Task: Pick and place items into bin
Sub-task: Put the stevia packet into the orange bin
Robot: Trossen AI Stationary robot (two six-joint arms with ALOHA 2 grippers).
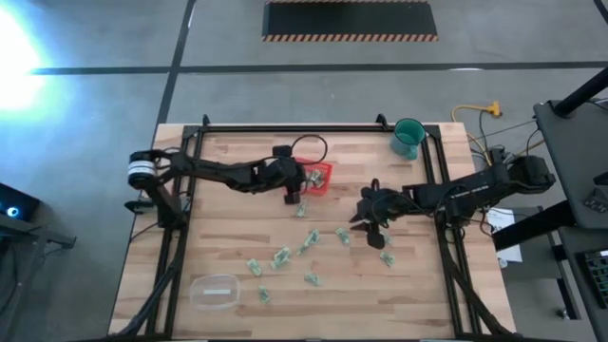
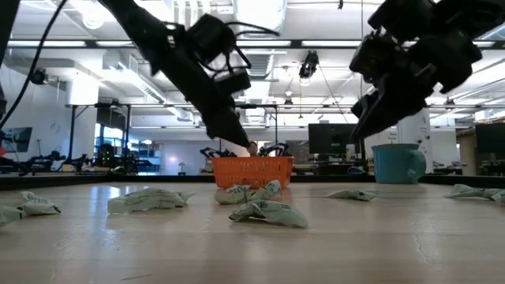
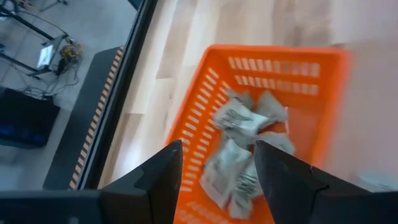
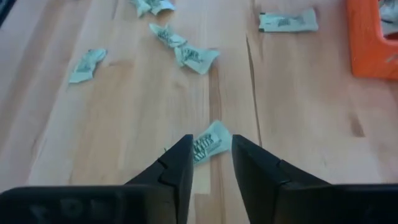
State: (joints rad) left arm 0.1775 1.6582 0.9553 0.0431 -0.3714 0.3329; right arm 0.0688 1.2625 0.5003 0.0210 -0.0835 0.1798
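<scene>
Left gripper (image 3: pixel 214 177) hangs over the red bin (image 3: pixel 323 68), fingers partly open with nothing between them. Its wrist view looks at a slant into the bin and shows several crumpled pale-green and white items (image 3: pixel 245 121) piled inside; the high view gives only a small red square (image 1: pixel 318 177) near the middle of the bench's far half, contents hard to make out. In the low view the bin (image 2: pixel 252 171) appears as a slotted wall with the left arm's fingers coming down just above its rim.

Right gripper (image 4: pixel 211 163) sits right of bench centre in the high view (image 1: pixel 369 211), lowered toward the wood. Its wrist view shows the fingers partly apart, straddling one wrapper (image 4: pixel 208 144) that lies flat on the bench; contact with the fingers cannot be judged. The low view shows this gripper (image 2: pixel 371 110) clear of the surface.

Loose items are scattered across the middle and near half of the bench (image 1: pixel 228 161), best counted from above (image 1: pixel 281 256). Teal cup (image 1: pixel 408 138) stands by the far right edge; a clear container (image 1: pixel 215 290) lies toward the near left corner.
</scene>
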